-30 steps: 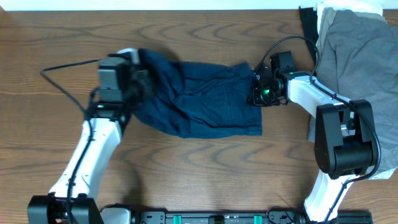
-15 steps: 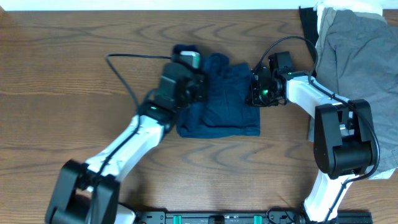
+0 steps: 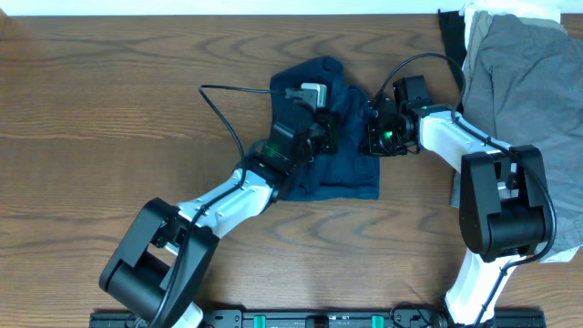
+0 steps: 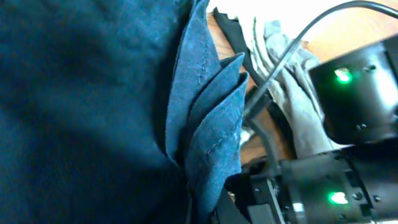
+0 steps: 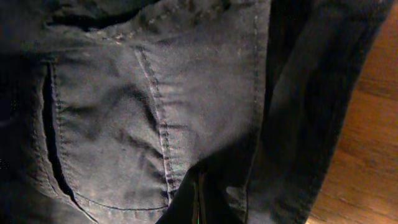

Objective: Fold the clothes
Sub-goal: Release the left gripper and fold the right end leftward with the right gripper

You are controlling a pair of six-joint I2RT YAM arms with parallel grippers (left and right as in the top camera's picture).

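1. We're seeing the navy shorts (image 3: 342, 169) lying as a rumpled, doubled-over heap at upper centre of the wood-grain table (image 3: 109, 109). The cloth is soft and wrinkled.
2. The left gripper (image 3: 330, 135) is reaching over the heap's top. Its fingers are pinching bunched fabric, and in the wrist cam stitched layers are fanning out from one point at bottom centre.
3. The right gripper (image 3: 372, 138) is sitting at the shorts' right edge, pressed together on the cloth. Its wrist cam is showing a seamed pocket panel w/ curved stitching.
4. A grey garment (image 3: 519, 82) is lying crumpled at far right, apart from the shorts.
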